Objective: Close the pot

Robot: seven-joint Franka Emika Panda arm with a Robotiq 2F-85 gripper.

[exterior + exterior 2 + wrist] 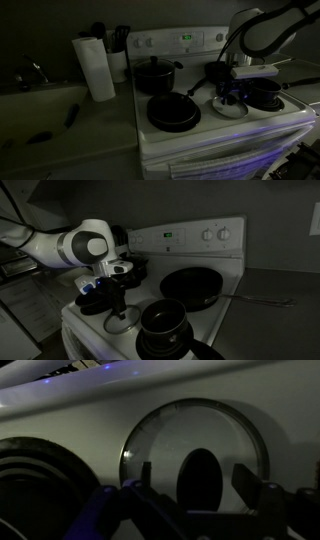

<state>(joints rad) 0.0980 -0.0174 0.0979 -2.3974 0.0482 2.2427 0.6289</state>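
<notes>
Not yet closed: the round clear glass lid [195, 445] is seen lying apart from the small, shallow black saucepan [266, 97].

The lid is laid flat on the white stovetop [150, 400], dark knob [200, 478] upward. The Robotiq gripper [192, 485] is held low over it with its jaws spread wide, one on each side of the knob, and nothing is gripped. Whether the knob is touched cannot be told. The saucepan is found on the burner just beside the lid, uncovered. The task is judged to be at its beginning. The knob is yet to be clamped, and the lid is yet to be raised, carried across and set down on the saucepan's rim.
</notes>
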